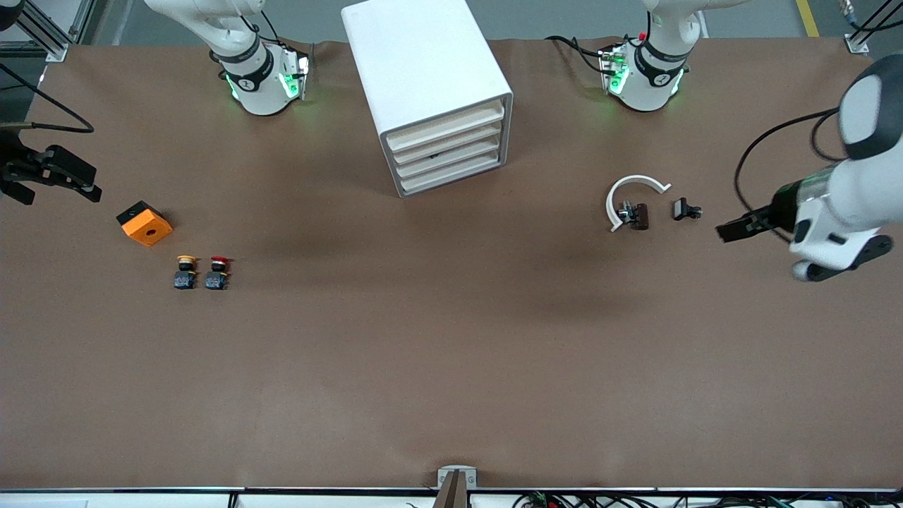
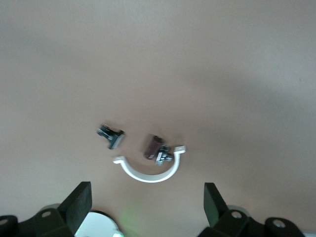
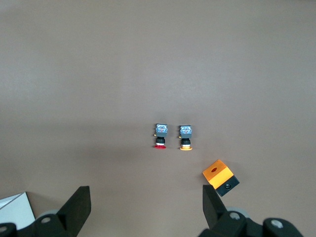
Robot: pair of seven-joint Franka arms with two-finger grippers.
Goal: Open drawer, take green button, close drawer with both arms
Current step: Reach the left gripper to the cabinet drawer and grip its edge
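Brown table point(image 1: 451, 339) carries a white cabinet point(image 1: 423, 77) at its robot-side edge, its drawer point(image 1: 448, 156) shut; no green button shows. Toward the right arm's end lie an orange block point(image 1: 144, 223), a yellow-capped button point(image 1: 185, 271) and a red-capped button point(image 1: 217, 272), below the open right gripper point(image 3: 143, 207). Toward the left arm's end, the open left gripper point(image 2: 148, 205) hangs over a white curved clip point(image 1: 631, 194) and small dark parts point(image 1: 686, 209).

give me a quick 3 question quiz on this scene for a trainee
1. True or false: all the drawers of the cabinet are shut.
2. Which capped button lies nearer the orange block? A) yellow button B) red button C) green
3. Fill in: the left claw and right claw are both ____.

Key: 1 true; 2 A; 3 open. No green button is in view.
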